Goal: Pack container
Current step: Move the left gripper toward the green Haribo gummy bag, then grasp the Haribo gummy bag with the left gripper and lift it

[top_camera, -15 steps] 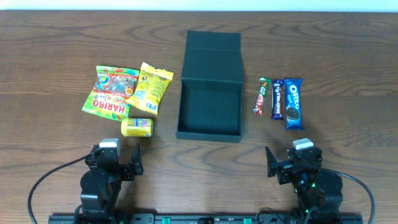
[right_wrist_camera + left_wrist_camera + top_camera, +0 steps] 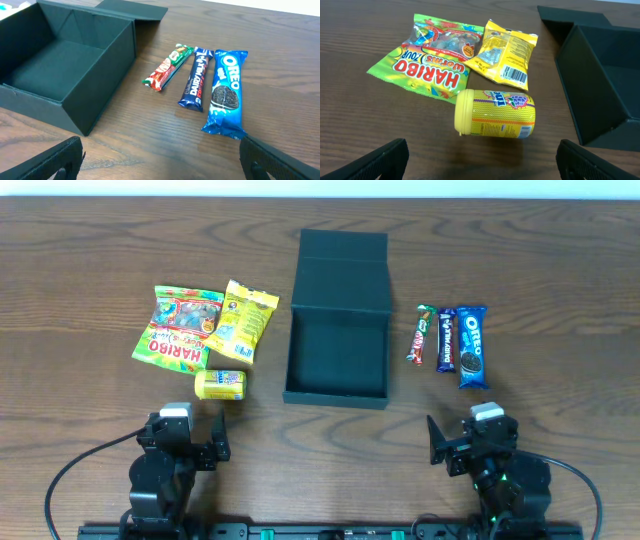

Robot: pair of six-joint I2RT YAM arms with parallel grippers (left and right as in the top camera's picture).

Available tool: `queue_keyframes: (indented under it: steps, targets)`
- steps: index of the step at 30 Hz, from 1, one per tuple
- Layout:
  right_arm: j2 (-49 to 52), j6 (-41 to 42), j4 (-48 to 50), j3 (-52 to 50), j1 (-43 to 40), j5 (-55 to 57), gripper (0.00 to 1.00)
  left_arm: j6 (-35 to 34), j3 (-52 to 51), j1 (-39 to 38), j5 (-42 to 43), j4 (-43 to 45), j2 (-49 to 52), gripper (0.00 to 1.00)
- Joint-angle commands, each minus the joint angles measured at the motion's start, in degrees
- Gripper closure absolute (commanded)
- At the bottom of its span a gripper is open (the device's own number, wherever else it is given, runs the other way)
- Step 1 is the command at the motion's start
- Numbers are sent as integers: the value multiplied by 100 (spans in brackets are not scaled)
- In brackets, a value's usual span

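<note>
Container [image 2: 337,355] sits mid-bench [image 2: 80,260], lid open on its far side. Left of it: "HARIBO" worms bag [image 2: 180,327], yellow packet [image 2: 243,320], yellow tub [image 2: 221,384] on its side. Right: red-green bar [image 2: 420,333], "Dairy Milk" [image 2: 446,338], "OREO" [image 2: 472,345]. Left fingers [image 2: 385,160] and right fingers [image 2: 55,160] are spread wide, holding nothing.

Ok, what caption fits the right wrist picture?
Empty open container beside three snack bars, with the right gripper open.

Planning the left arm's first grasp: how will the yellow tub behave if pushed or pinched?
The yellow tub lies on its side and is round, so a sideways nudge will probably roll it. It looks like rigid plastic, so a pinch likely won't crush it. Its glossy label may be slippery.
</note>
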Motion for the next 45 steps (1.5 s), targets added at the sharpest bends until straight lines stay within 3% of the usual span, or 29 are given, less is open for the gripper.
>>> queue_keyframes:
  steps: [1,19,24,28,32,36,40,45]
  targets:
    - [-35,-57,7,-28,42,59,1,122,-92,39,15,15,-37,5]
    - [-35,-57,4,-31,42,59,1,94,-92,37,50,20,-37,5]
    - [-35,-57,4,-31,42,59,1,-522,-90,35,542,17,-37,5]
    - [-35,-57,4,-28,42,59,1,-531,-90,37,337,127,-37,5]
    - [-35,-57,7,-28,42,59,1,-549,-90,35,909,131,-37,4]
    - [-35,-57,4,-31,42,59,1,-546,-90,35,1650,675,-35,5]
    - [-35,-57,7,-31,42,59,1,-535,203,35,1423,1652,103,4]
    - [-35,-57,4,-31,42,59,1,721,1617,35,872,1532,1829,5]
